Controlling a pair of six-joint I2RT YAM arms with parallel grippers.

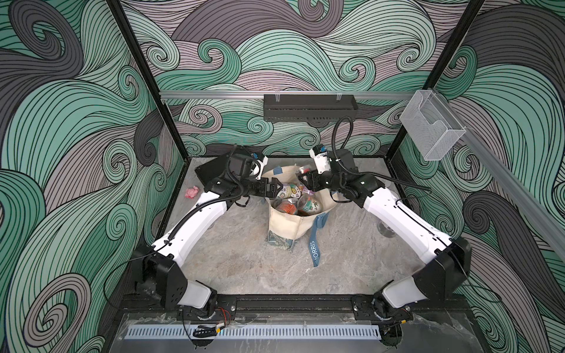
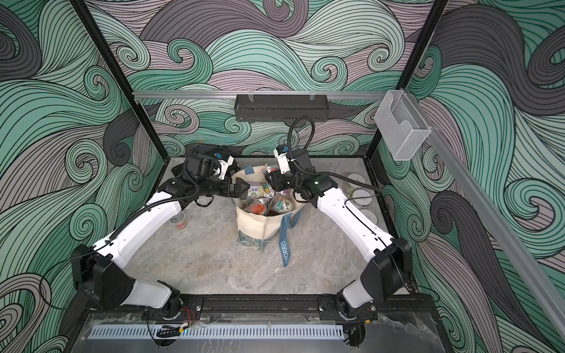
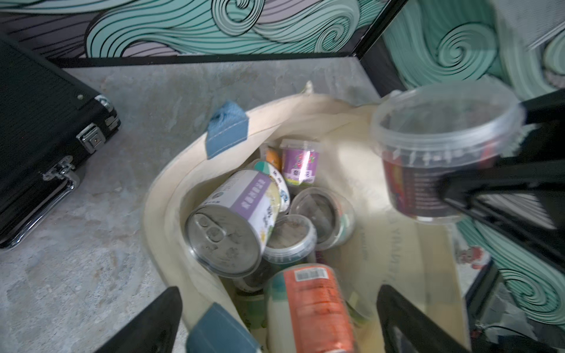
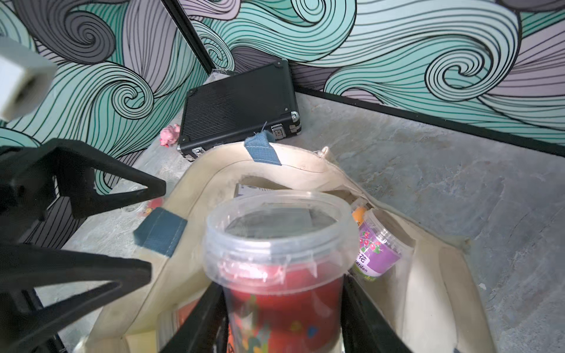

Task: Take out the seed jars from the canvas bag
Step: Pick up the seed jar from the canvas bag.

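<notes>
The right hand [image 4: 284, 308] is squeezing a clear round plastic jar with a red label [image 4: 275, 269] above the cream canvas bag [image 1: 284, 227], mid-frame, to clear its rim. The left hand [image 3: 279, 305] is hanging open over the labelled jars [image 3: 232, 220] inside.

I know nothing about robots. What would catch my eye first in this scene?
A cream canvas bag stands in the middle of the table, crammed with seed jars. The right gripper is shut on a red-labelled jar above its mouth, while the left gripper gapes open at the opposite rim. A black hard case lies in the far left corner.
</notes>
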